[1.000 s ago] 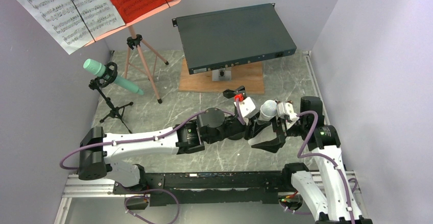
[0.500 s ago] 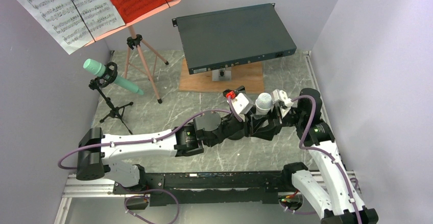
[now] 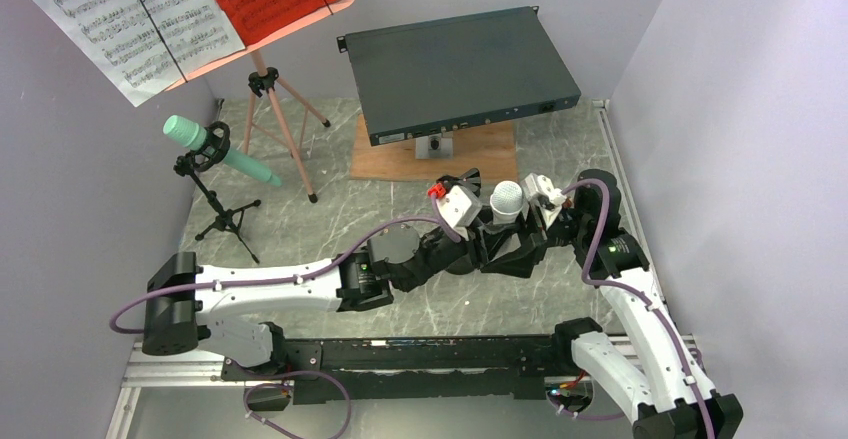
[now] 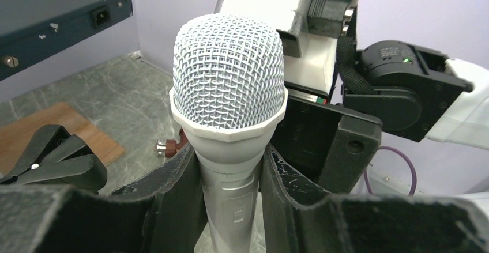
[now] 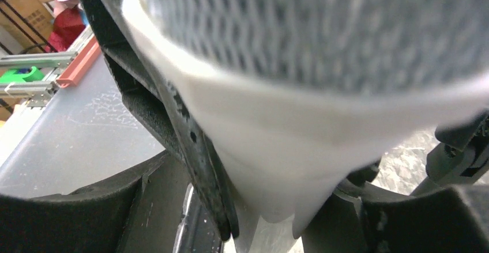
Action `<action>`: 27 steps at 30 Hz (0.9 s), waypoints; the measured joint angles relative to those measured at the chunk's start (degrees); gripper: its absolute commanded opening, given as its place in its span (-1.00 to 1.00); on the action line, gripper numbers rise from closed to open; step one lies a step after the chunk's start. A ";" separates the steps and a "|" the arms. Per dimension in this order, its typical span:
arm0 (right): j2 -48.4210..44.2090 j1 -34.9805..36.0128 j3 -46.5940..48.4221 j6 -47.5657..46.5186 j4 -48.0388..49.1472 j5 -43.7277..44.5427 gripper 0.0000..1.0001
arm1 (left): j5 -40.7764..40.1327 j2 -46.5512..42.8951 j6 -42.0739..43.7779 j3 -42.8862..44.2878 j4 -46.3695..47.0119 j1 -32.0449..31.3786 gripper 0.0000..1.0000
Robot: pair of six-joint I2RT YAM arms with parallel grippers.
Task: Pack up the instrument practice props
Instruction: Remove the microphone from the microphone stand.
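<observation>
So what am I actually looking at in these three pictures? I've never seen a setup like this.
Two robot arms are bolted to the near edge of a grey table. The wide picture comes from a camera above and behind them. Each of the other two comes from a small camera on one arm's wrist. The left gripper is closed on a white microphone, holding it upright. The right gripper sits close by with its jaws apart on either side of the microphone, so that view is mostly blur. Farther back stand a pink music stand carrying sheet music, a mint microphone on a little black stand, and a dark grey box above a wooden board.
</observation>
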 measured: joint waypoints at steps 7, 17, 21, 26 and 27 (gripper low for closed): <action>0.46 -0.26 0.00 -0.46 -0.15 -1.14 -0.56 | 0.52 -2.08 0.02 -1.88 4.66 -0.02 -1.00; 1.29 -6.71 0.72 -7.54 -5.97 -3.06 -1.00 | 1.01 -2.21 3.02 -1.86 4.00 -0.02 0.71; 1.77 -12.22 3.52 -19.96 -19.74 -0.63 -1.00 | 1.11 -5.73 6.21 -1.53 -3.65 0.42 0.99; 0.94 -18.95 6.21 -35.56 -33.53 4.39 -1.00 | 3.96 -11.85 12.00 2.32 -18.56 0.50 0.99; 0.72 -21.42 6.21 -37.75 -35.56 5.03 -1.00 | 4.85 -13.18 13.27 2.99 -21.31 0.50 0.99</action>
